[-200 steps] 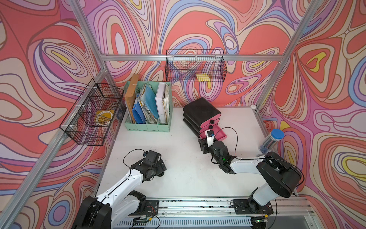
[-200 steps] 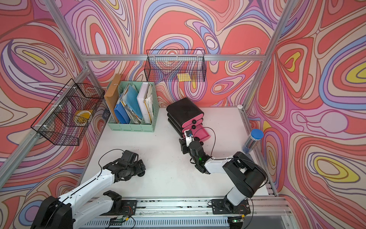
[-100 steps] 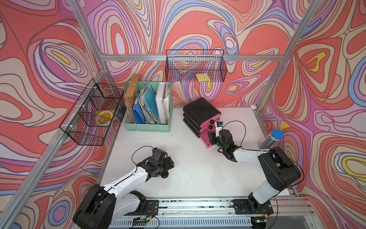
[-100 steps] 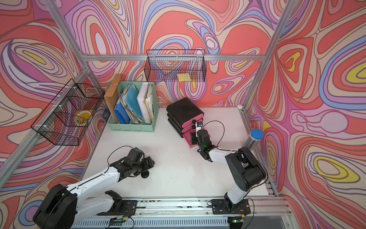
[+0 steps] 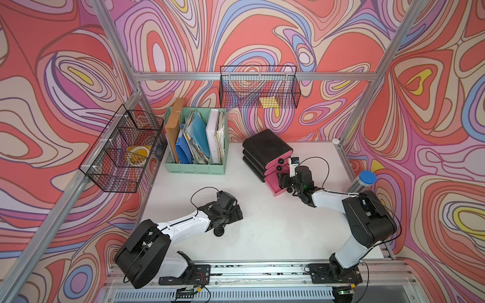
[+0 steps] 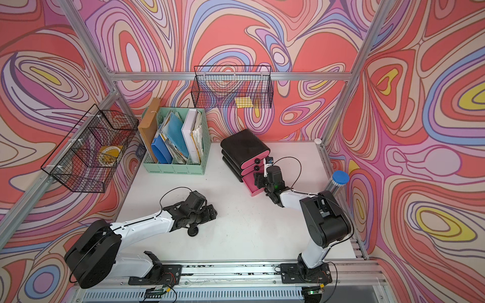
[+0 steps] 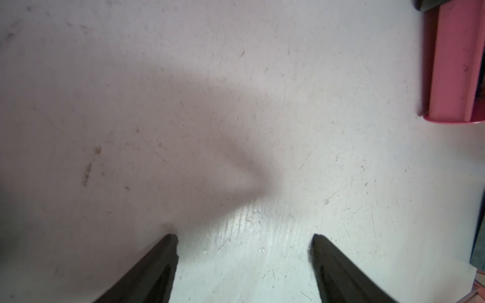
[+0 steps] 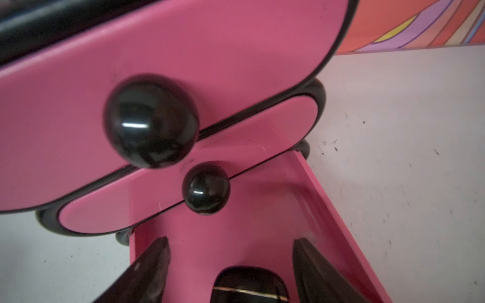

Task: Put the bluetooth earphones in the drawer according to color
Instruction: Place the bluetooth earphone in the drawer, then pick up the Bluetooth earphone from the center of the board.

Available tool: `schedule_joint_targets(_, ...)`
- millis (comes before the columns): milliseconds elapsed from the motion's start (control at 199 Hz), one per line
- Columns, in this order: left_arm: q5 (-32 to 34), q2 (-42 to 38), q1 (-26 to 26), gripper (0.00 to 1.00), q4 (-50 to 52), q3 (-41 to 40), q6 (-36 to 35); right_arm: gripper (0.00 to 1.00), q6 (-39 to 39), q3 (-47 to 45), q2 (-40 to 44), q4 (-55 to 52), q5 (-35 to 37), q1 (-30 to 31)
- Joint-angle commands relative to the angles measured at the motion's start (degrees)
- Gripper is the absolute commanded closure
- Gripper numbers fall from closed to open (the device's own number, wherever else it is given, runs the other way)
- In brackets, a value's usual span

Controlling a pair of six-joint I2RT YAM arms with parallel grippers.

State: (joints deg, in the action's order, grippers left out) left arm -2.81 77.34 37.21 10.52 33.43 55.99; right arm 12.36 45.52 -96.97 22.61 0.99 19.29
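Where the bottom drawer (image 8: 249, 223) is pulled out of the black three-drawer cabinet (image 5: 265, 147), a black earphone case (image 8: 249, 284) lies on its pink floor. Only the right wrist camera shows it, between the spread fingers (image 8: 152, 267) of the right gripper (image 8: 231, 239), which are not clamped on it; in both top views that gripper covers it. The cabinet sits by the table's (image 5: 262, 236) far edge, right of centre. The left gripper (image 7: 244, 236) hangs wide apart and empty over bare table left of centre; its wrist view catches the drawer's corner.
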Motion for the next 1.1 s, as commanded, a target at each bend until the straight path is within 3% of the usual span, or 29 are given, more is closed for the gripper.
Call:
schedule_joint_targets(0,3.2,-1.6,0.3,0.14,10.7,-0.7,0.0,0.19,0.1,1.1,1.2,-3.4,-3.1,-0.3)
schedule_joint_targets(542,16.9,-11.3,-2.1,0.07,25.1,0.1,-1.6,0.05,2.6,-9.8,14.4,-1.8,-14.6,1.0)
schedule_joint_targets(782,12.2,-8.1,-10.9,0.08,22.1,-0.2,-6.6,0.04,1.7,-13.1,17.5,-1.3,-14.6,4.0)
schedule_joint_targets(1098,10.8,-0.1,-14.4,0.23,19.0,1.3,-9.3,0.03,1.4,-14.2,19.9,-2.1,-14.0,5.2)
